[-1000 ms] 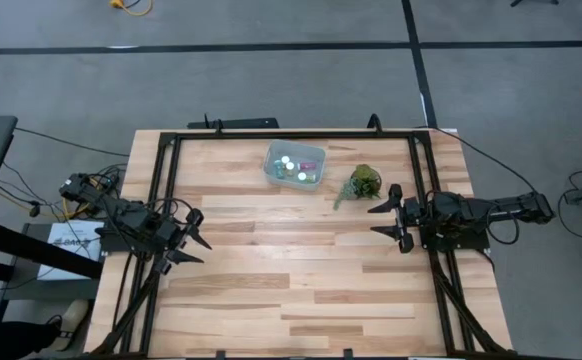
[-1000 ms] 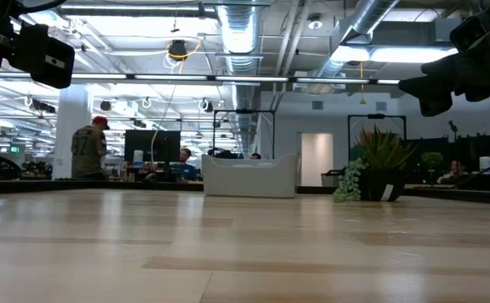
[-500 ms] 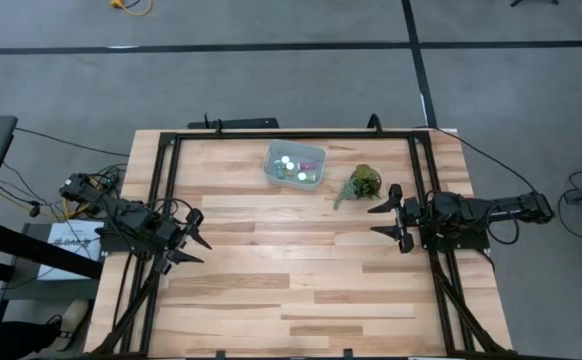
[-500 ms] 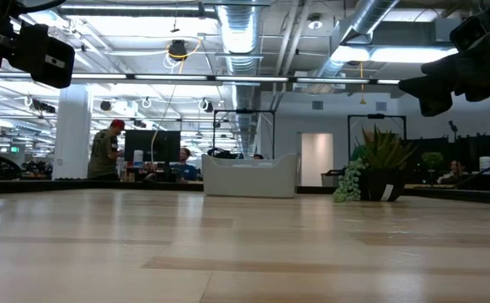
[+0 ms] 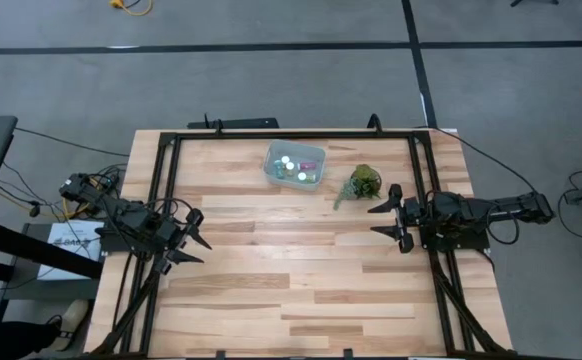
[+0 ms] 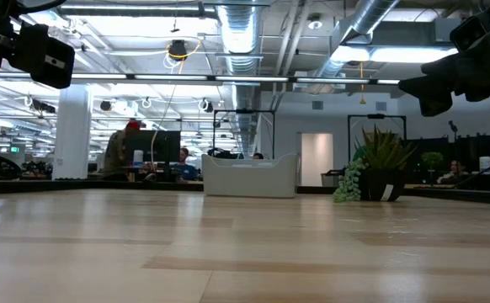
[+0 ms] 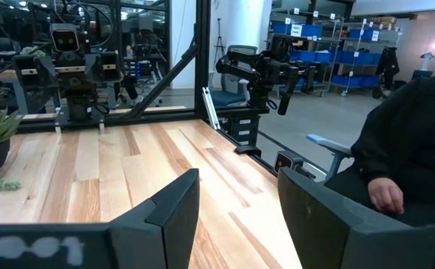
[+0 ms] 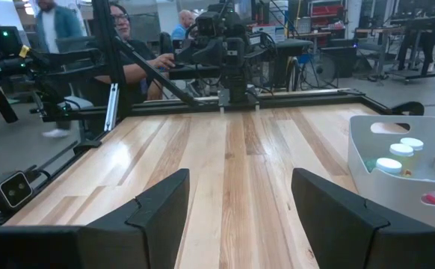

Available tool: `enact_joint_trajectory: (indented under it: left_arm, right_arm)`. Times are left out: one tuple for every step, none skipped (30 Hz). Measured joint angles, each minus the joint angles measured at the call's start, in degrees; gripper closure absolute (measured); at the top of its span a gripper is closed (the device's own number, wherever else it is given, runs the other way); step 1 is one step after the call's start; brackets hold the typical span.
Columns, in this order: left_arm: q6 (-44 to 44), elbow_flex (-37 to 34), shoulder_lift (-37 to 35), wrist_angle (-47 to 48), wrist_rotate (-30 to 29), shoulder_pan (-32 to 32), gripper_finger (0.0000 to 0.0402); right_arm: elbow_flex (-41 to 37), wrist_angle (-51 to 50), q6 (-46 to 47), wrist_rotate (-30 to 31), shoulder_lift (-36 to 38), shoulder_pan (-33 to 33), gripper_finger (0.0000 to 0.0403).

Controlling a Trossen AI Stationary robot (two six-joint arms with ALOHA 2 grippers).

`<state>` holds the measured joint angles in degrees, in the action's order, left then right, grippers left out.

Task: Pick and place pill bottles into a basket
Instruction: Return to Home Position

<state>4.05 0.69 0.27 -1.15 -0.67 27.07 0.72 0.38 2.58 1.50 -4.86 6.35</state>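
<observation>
The pale blue-grey basket [image 5: 294,165] stands on the table near its far edge, with several white-capped pill bottles [image 5: 287,164] inside; the bottles also show in the right wrist view [image 8: 400,155]. In the low view the basket [image 6: 249,176] stands far off. My left gripper [image 5: 195,240] is open and empty at the table's left side, above the wood. My right gripper [image 5: 384,218] is open and empty at the right side, near the green leafy clump [image 5: 363,183].
The green leafy clump [image 6: 371,172] stands to the right of the basket. A black frame [image 5: 291,135] runs along the table's far and side edges. A person [image 7: 408,149] sits beyond the table's near side. Bare wood lies between the two arms.
Neither arm has moved and nothing on the table has shifted. A person in the room behind the table has walked toward the right in the low view.
</observation>
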Motion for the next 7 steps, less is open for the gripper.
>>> enact_joint_trajectory:
  left_arm:
    - [-0.01,0.0,-0.01,0.0,0.0,0.0,0.0231]
    - [-0.05,0.0,0.01,0.0,0.0,0.0,0.0231]
    - [-0.24,0.0,0.01,0.0,0.0,0.0,0.0231]
    - [-0.37,0.0,-0.01,0.0,0.02,0.0,0.0231]
    - [-0.37,0.0,-0.01,0.0,0.02,0.0,0.0231]
    - [-0.33,0.0,0.01,0.0,0.02,0.0,0.0231]
    - [-0.23,0.0,0.0,0.0,0.02,0.0,0.0231]
  right_arm:
    - [0.01,0.0,0.01,0.0,0.0,0.0,0.0172]
    - [0.0,0.0,0.0,-0.01,0.01,0.0,0.0172]
    - [0.01,0.0,0.0,0.0,0.01,0.0,0.0172]
    - [0.0,0.0,0.0,0.0,0.0,0.0,0.0172]
    - [-0.01,0.0,0.01,0.0,0.0,0.0,0.0172]
    - [-0.01,0.0,0.01,0.0,0.0,0.0,0.0172]
    - [-0.01,0.0,0.01,-0.01,0.0,0.0,0.0172]
